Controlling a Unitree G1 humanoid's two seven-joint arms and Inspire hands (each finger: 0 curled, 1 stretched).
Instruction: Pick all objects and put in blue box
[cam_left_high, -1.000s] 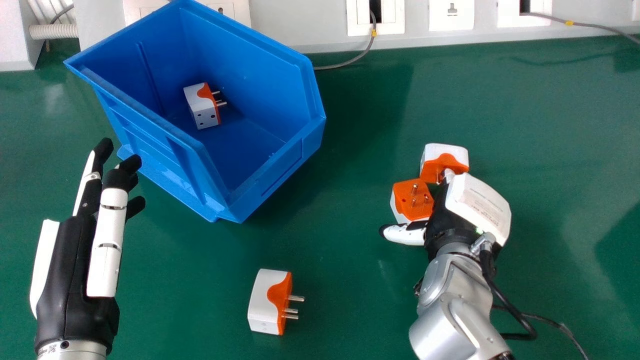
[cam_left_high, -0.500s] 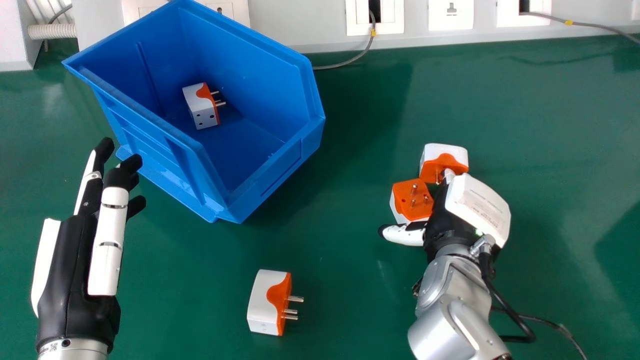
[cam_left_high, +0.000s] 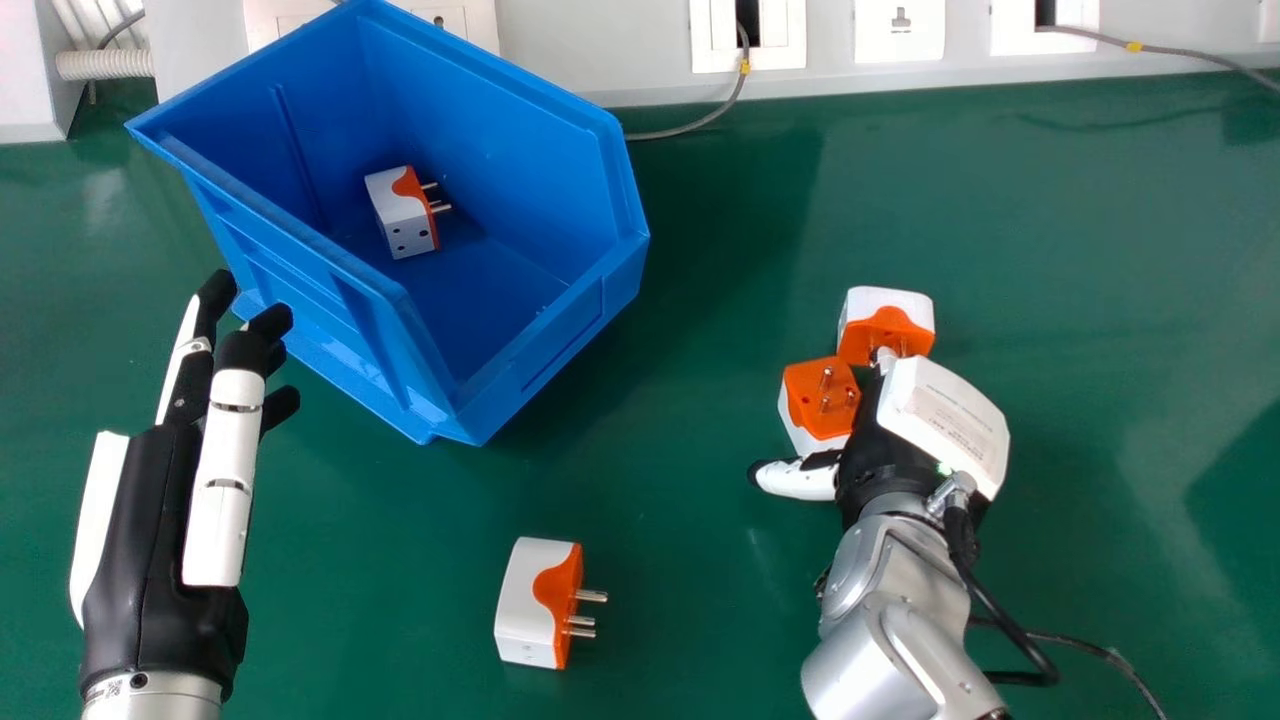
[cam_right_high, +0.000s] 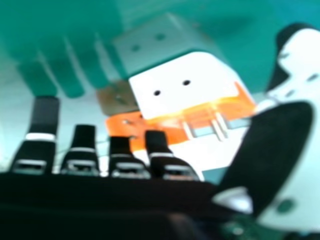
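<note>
In the head view, my left hand (cam_left_high: 150, 520) is open and holds nothing, just in front of the blue box (cam_left_high: 290, 300). One white-and-orange plug adapter (cam_left_high: 405, 215) lies inside the box. Another adapter (cam_left_high: 535, 600) lies on the table in front, pins facing right. My right hand (cam_left_high: 885, 455) is beside two adapters: the nearer one (cam_left_high: 820, 400) has its pins up, the farther one (cam_left_high: 885, 325) is just beyond it. The thumb lies on the near side of the first. In the right hand view, my right hand (cam_right_high: 265, 155) is open, with an adapter (cam_right_high: 185, 87) between fingers and thumb.
The green table (cam_left_high: 1080, 220) extends to a white wall panel with sockets (cam_left_high: 900, 30) at the back. A grey cable (cam_left_high: 700, 120) lies by the box's right side. A black cable (cam_left_high: 1090, 645) trails beside my right forearm.
My right hand has shifted slightly left and toward the robot. My left hand has drifted a little right and forward. The adapters and box have hardly changed place.
</note>
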